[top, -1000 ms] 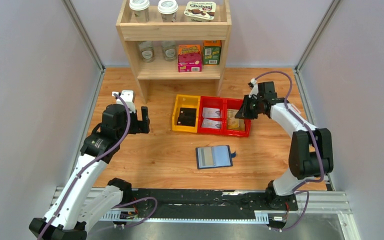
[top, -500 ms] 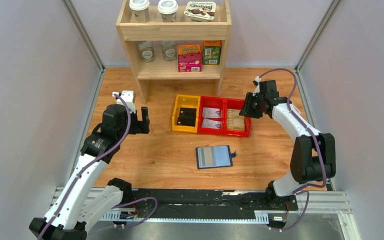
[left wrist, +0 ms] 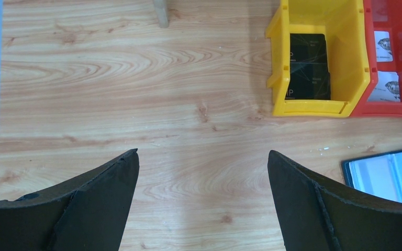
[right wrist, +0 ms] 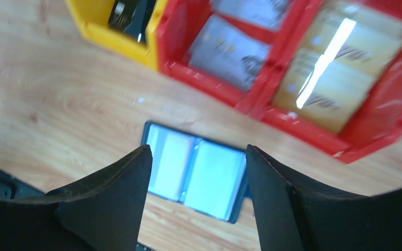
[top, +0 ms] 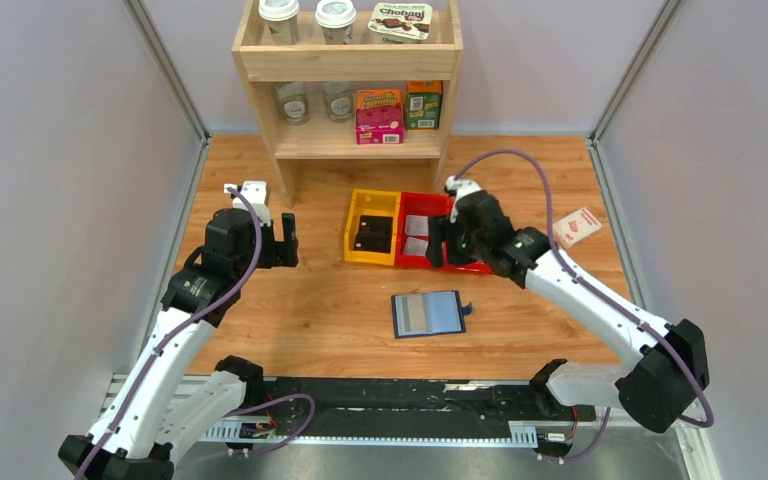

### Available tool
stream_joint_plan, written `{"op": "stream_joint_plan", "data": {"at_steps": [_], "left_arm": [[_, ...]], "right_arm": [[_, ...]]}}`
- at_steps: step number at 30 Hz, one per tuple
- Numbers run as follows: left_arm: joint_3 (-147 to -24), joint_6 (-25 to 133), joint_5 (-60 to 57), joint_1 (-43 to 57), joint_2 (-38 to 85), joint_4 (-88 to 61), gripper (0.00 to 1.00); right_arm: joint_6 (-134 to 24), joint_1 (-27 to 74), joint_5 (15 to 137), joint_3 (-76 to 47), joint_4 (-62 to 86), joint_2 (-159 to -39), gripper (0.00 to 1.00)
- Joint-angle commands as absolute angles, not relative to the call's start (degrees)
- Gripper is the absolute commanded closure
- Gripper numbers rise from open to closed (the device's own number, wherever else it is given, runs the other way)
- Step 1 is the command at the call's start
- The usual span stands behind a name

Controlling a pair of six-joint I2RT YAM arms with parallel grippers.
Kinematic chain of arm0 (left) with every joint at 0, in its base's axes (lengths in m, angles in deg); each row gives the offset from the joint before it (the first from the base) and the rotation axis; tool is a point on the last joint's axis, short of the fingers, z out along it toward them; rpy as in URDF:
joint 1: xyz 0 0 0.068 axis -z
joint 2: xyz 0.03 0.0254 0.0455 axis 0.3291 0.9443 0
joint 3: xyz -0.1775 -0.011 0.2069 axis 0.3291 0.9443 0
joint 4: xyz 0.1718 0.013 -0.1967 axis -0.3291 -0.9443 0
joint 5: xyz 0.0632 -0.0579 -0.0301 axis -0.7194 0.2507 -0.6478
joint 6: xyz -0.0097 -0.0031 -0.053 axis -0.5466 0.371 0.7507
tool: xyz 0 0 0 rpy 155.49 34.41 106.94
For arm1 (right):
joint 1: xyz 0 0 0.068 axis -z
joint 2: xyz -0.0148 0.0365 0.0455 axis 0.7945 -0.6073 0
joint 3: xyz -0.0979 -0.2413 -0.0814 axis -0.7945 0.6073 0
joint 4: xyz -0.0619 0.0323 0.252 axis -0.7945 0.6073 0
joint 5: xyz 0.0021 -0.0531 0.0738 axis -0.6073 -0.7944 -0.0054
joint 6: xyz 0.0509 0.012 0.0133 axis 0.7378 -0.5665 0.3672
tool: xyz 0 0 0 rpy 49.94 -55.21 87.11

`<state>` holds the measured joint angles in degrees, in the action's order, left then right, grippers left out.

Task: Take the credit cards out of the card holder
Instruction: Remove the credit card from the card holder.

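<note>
The navy card holder [top: 428, 314] lies open on the table, pale sleeves up; its left half looks tan from above. In the right wrist view the card holder [right wrist: 196, 171] shows between my fingers, well below them. My right gripper [top: 440, 248] [right wrist: 196, 151] hovers open and empty over the near edge of the red bins. Black credit cards [top: 373, 235] [left wrist: 308, 68] lie in the yellow bin [top: 352, 225]. Far to the left, my left gripper [top: 278, 243] [left wrist: 203, 154] hangs wide open above bare wood, nothing in it.
Red bins [top: 460, 266] beside the yellow one hold silver-white cards [right wrist: 227, 52] and beige cards [right wrist: 330, 68]. A white-and-red box [top: 577, 227] lies at the right. A wooden shelf [top: 350, 70] with cups and cartons stands at the back.
My right arm has swung left and nearer, from the right end of the red bins to their front edge. Its jaws went from shut to open. The white-and-red box came into view.
</note>
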<state>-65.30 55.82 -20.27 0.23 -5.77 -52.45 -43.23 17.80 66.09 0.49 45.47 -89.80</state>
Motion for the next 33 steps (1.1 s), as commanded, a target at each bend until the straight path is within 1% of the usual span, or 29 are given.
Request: {"op": "stream_joint_plan", "data": {"at_steps": [1,5,10,17,33], "left_arm": [[-65.3,54.5,-21.4,-0.1,-5.8,-51.8,0.01],[-65.2,54.5,-21.9,-0.1,-5.7,-51.8,0.01],[-65.2,54.6,-21.9,-0.1,-5.2,-51.8,0.01],[-65.3,54.5,-21.9,-0.1,-4.7,-51.8,0.01],[-65.1,54.5,-21.6,-0.1,-4.2,-51.8,0.01]], "right_arm": [[-36.5,8.1,59.9,4.5,47.6,-90.0,0.28],[-31.5,-0.5,57.7,5.7,48.2,-94.6,0.23],[-29.3,-5.9,57.0,4.6,48.5,-101.7,0.19],[-29.2,-6.5,56.8,1.6,50.1,-109.0,0.18],[-30.4,-5.8,59.8,-0.1,50.6,-114.2,0.22]]}}
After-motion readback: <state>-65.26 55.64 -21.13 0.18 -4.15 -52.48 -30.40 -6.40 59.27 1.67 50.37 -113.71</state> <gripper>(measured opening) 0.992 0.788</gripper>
